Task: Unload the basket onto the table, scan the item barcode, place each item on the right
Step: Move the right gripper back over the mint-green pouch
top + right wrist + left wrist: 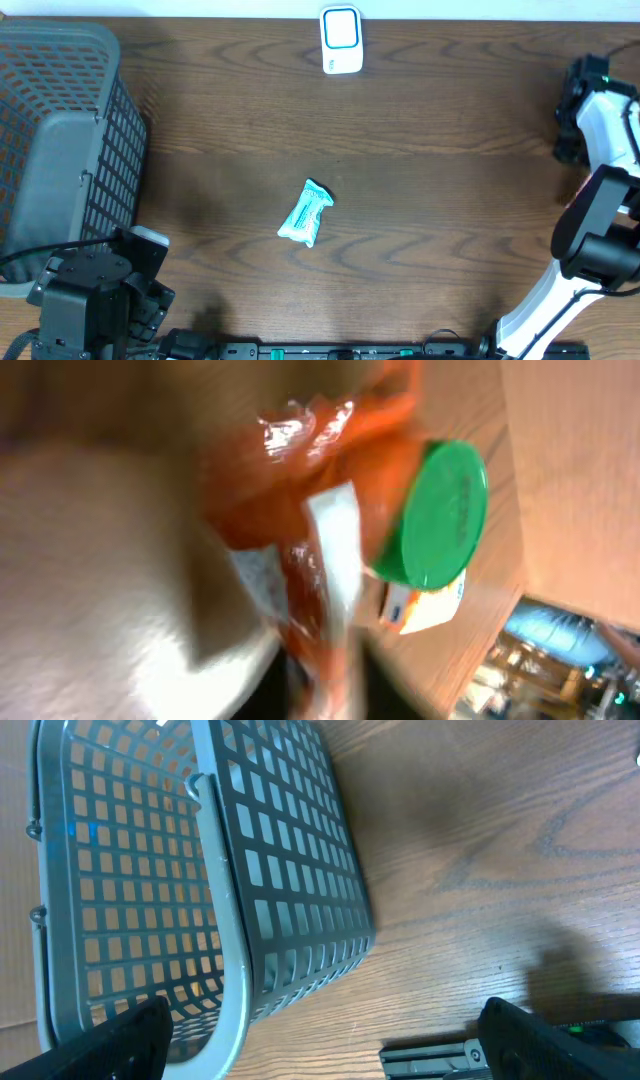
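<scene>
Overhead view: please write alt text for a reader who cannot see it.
A small teal-and-white packet lies in the middle of a dark wooden table, touched by neither arm. A white scanner sits at the far edge, a grey mesh basket at the left; the left arm is at the near left corner, the right arm at the right edge.

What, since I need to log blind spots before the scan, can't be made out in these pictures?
Packet: overhead view, too small to show a barcode.
Right wrist view: blur; an orange wrapper and green lid fill it, so how the jaws stand is unclear.
Basket: overhead view, cut off by the left edge.
Scanner: overhead view, too small to read its face.
</scene>
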`<state>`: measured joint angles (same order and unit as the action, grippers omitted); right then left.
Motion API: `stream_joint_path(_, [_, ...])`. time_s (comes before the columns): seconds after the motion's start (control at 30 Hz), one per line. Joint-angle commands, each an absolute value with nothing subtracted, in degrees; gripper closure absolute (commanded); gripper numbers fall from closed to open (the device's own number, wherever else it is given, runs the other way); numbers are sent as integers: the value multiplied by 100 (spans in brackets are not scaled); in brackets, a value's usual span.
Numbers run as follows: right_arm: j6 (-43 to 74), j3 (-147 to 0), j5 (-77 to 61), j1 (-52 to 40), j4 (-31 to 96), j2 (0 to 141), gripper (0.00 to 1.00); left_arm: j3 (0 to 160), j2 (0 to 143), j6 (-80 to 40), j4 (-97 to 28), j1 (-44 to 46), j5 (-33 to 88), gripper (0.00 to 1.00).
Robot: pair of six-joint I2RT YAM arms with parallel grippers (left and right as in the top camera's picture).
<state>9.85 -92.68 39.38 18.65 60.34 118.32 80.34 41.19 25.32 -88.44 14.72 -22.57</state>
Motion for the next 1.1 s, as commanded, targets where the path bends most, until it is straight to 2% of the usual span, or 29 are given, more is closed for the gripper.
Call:
stream_joint_path(0.0, [871, -9308, 4029, 1907, 5981, 11784, 1, 8068, 4119, 2480, -8847, 1448, -2248, 2])
stream_joint_path(0.1, [873, -9664, 3811, 1811, 6184, 11764, 1, 8068, 4119, 2477, -8847, 1448, -2248, 2])
stream_joint_path(0.17, [871, -10106, 3201, 1667, 6427, 11764, 1, 8068, 4119, 2477, -8849, 1448, -2248, 2])
stream_joint_path(0.37, [871, -11155, 73, 1094, 7030, 11764, 1, 8068, 4119, 2480, -8847, 1448, -2248, 2])
stream_joint_path(0.57, [939, -10938, -2801, 169, 6991, 11767, 1, 8068, 4119, 2477, -8847, 1448, -2248, 2])
stream_joint_path(0.67, [937, -10711, -3430, -338, 7013, 11767, 1, 8068, 4119, 2480, -8849, 1448, -2248, 2])
stream_joint_path(0.83, [854, -10355, -2893, -1391, 7205, 11767, 1, 8068, 4119, 2480, -8847, 1448, -2248, 2])
stream_joint_path(1.07, [1240, -10230, -611, -3214, 7229, 11767, 1, 8068, 4119, 2477, -8849, 1448, -2248, 2])
